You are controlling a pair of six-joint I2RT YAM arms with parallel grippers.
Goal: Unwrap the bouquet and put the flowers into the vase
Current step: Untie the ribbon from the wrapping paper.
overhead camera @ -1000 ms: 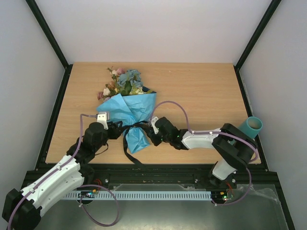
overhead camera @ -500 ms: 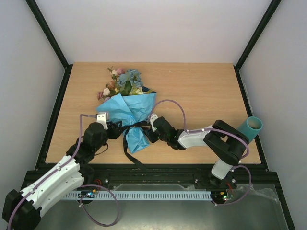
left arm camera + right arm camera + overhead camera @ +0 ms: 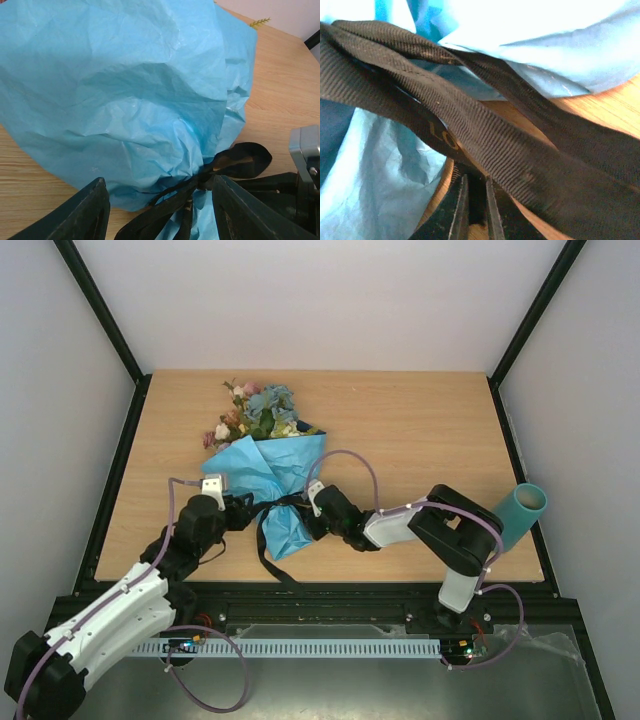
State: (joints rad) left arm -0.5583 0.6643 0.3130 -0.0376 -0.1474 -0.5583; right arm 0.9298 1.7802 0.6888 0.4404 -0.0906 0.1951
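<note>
Two grippers flank the black ribbon [image 3: 485, 145] tying the bouquet [image 3: 265, 475], which lies left of centre on the desk [image 3: 420, 430], well apart from the vase [image 3: 522, 510] at right. The left gripper [image 3: 159, 186] gapes to the left of the tied neck; the right gripper [image 3: 475, 181] has jaws nearly meeting beneath a ribbon strand, and I cannot tell whether they grip it. Pinching one loose tail only and pulling rightward, low along the desk, should best undo the bow.

One bouquet [image 3: 265, 475] lies between two hands, the left hand [image 3: 243, 510] and the right hand [image 3: 308, 523], with one black ribbon [image 3: 275, 530] round it. One vase [image 3: 522, 512] stands well right of the right hand. One bench [image 3: 420, 430] carries all.
</note>
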